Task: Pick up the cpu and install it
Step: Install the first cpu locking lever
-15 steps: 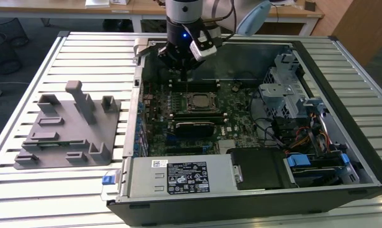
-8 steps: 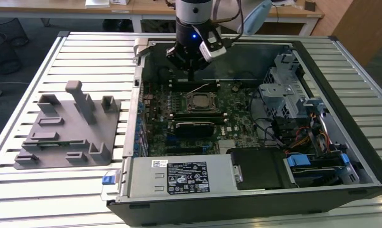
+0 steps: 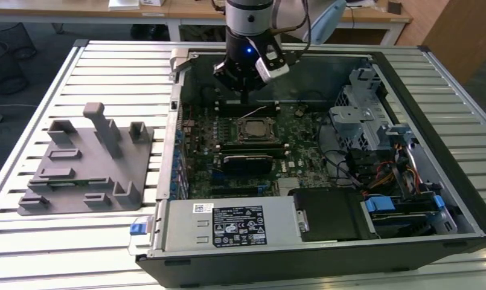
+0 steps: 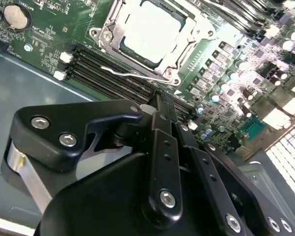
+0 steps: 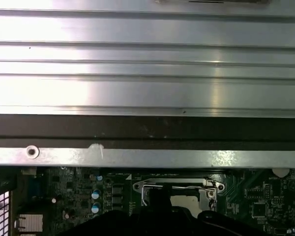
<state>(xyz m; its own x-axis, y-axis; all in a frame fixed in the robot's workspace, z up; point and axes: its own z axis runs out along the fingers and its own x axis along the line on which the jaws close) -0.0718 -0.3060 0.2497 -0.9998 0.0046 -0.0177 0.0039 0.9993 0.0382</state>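
Slatted metal table (image 3: 66, 241), wooden desk (image 3: 194, 11) behind, wire wastebasket (image 3: 9, 42)

No print is legible: the black-and-white rectangular label (image 3: 239, 225) and small white sticker (image 3: 202, 208) on the big grey metal box (image 3: 186, 235) show only tiny marks, and the white lettering (image 4: 43, 30) on the green circuit board (image 4: 83, 19) in the second wrist view is too fine to read.
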